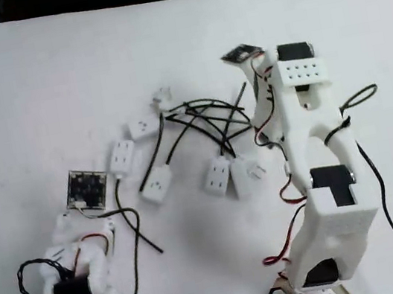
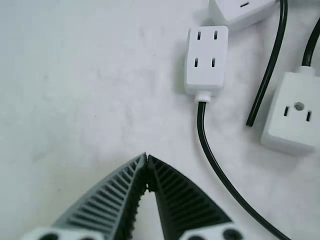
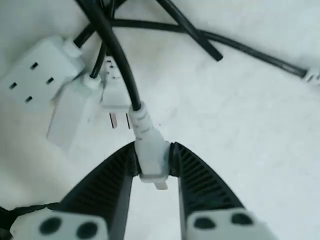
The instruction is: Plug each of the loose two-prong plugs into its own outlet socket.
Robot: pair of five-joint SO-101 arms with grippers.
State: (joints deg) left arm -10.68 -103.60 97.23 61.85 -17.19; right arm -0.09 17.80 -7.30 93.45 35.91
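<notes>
Slippage worries me: my right hand (image 3: 152, 149) pinches the plug (image 3: 150, 156) low in the frame's centre, where its stiff cord (image 3: 114, 50) could twist it short of the upper-left socket (image 3: 35, 75), while my left hand (image 2: 146, 161) sits pressed together.

Bright, even light; faint soft shadows

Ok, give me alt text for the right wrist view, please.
The right gripper is shut on a white plug at the end of a black cord. Beyond it on the white table lie a second plug with two bare prongs and a white outlet socket.
</notes>
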